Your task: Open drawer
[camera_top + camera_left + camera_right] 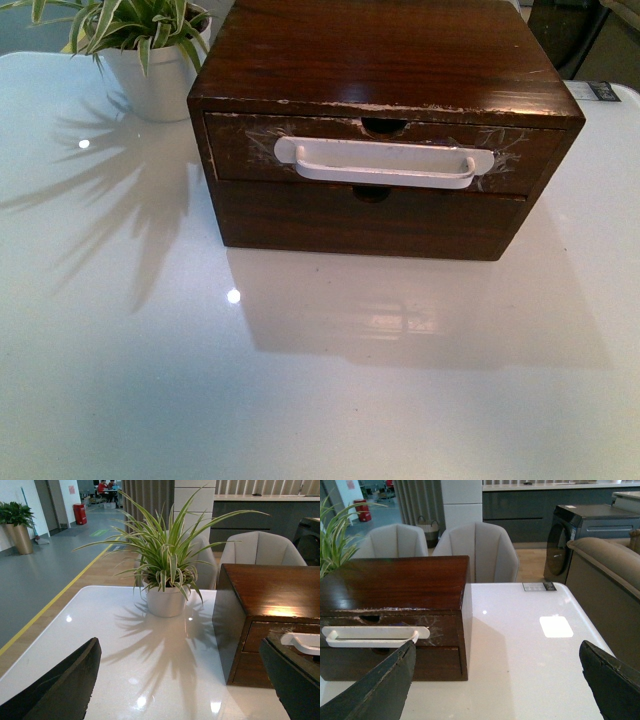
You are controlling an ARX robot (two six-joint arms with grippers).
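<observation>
A dark-brown wooden chest point(390, 50) stands on the white table point(300, 380). Its upper drawer point(520, 160) is closed, with a scuffed taped front, a half-round notch in the top edge and a long white bar handle point(385, 163). A plain lower front point(370, 225) lies under it. Neither arm shows in the front view. My left gripper point(180, 680) is open and empty, left of the chest, the handle's end point(302, 642) by one finger. My right gripper point(500, 680) is open and empty, in front of the chest's right corner; the handle point(375, 635) shows there.
A potted spider plant in a white pot point(155, 75) stands on the table left of the chest, also in the left wrist view point(167, 600). Grey chairs point(475, 550) stand behind the table. A sofa point(610, 580) is to the right. A small card point(539, 586) lies at the table's far edge.
</observation>
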